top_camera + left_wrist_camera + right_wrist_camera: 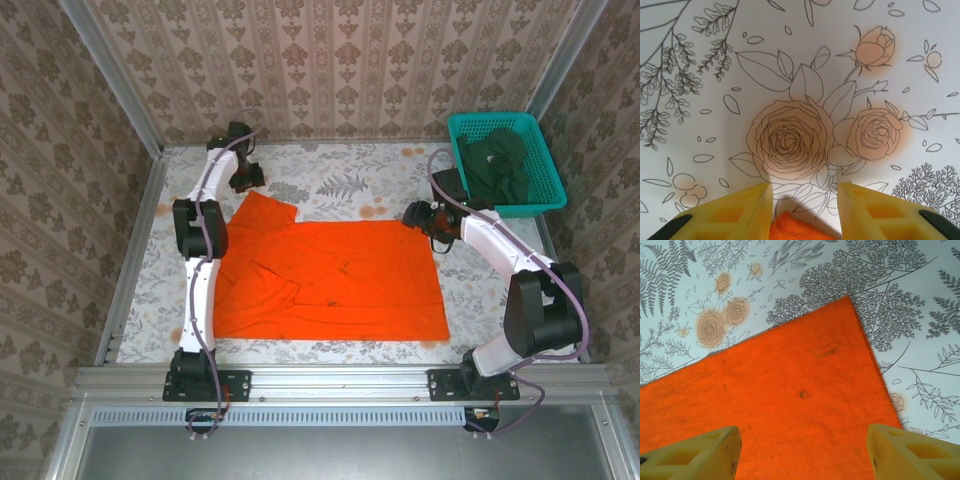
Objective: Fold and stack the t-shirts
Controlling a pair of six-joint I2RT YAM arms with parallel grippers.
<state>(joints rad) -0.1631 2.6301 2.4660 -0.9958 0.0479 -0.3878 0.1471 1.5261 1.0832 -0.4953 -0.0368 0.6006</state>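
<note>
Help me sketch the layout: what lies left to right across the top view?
From the left: left gripper, orange t-shirt, right gripper, teal basket holding dark green t-shirts.

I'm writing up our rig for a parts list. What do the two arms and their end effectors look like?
The left arm and right arm have white link shells, black joint housings and black bases, with a thin pale cable looping alongside each. The left end effector and right end effector carry yellow fingers with recessed pockets.
</note>
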